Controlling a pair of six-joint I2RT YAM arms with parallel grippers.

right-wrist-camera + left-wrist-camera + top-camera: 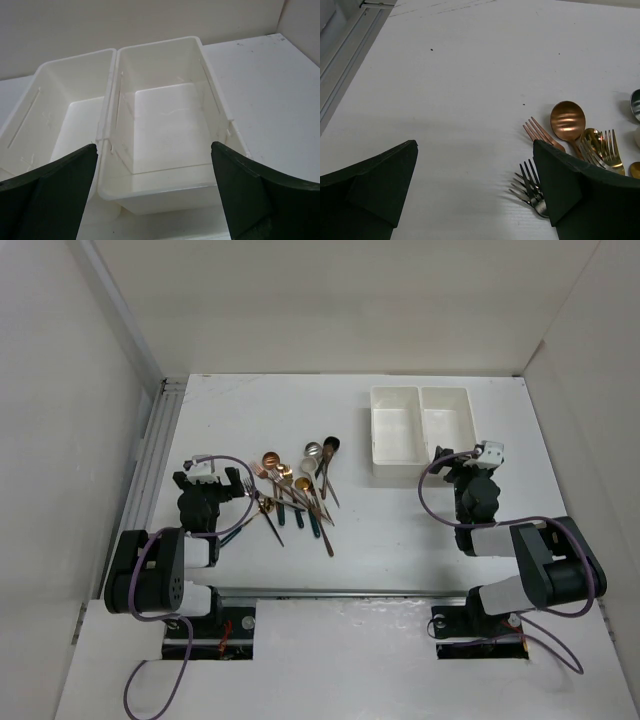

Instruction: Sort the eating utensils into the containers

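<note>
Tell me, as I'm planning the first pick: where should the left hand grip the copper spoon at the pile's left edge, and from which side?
Probably the neck of the copper spoon, just behind its bowl, from above, with the left hand straddling the handle. The bowl lies flat and free at the edge, while the handle runs back into the tangled pile.

Left end effector (475, 144) and right end effector (153, 145) — both spread wide.
</note>
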